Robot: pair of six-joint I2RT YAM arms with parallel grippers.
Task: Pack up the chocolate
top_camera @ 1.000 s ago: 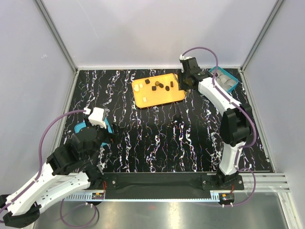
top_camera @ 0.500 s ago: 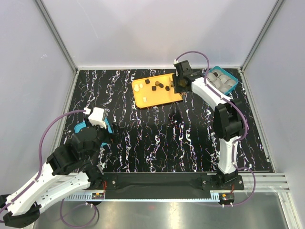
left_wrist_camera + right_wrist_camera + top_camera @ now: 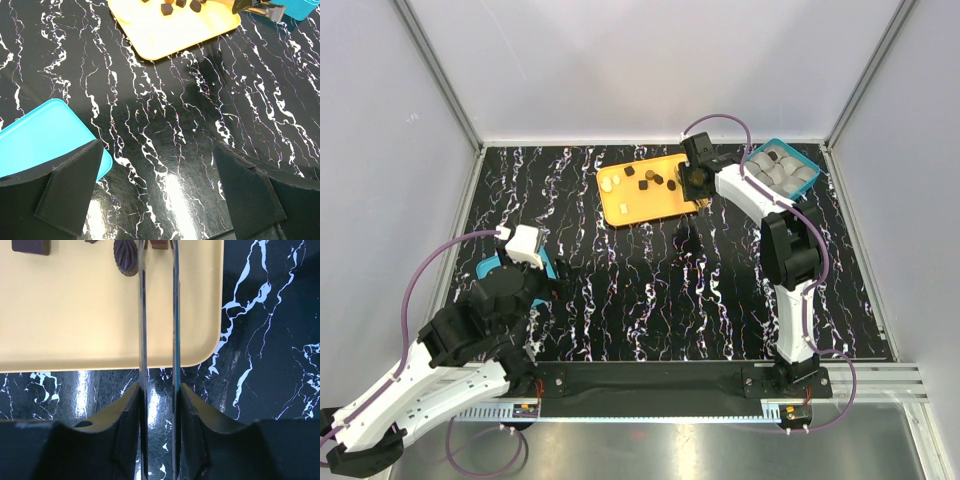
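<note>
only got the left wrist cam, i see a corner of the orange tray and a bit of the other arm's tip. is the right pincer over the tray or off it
Observer: Over it. In the right wrist view, the right pincer reaches across the orange tray close to one of its corners.
Operator: holding a chocolate?
Observer: Cannot tell. Its thin blades stand a narrow gap apart, and a brown piece sits at their tips, cut off by the frame edge.
Operator: anything in the teal box
Observer: From the top view, the teal box shows what looks like a dark piece in one of its grey cups.
</note>
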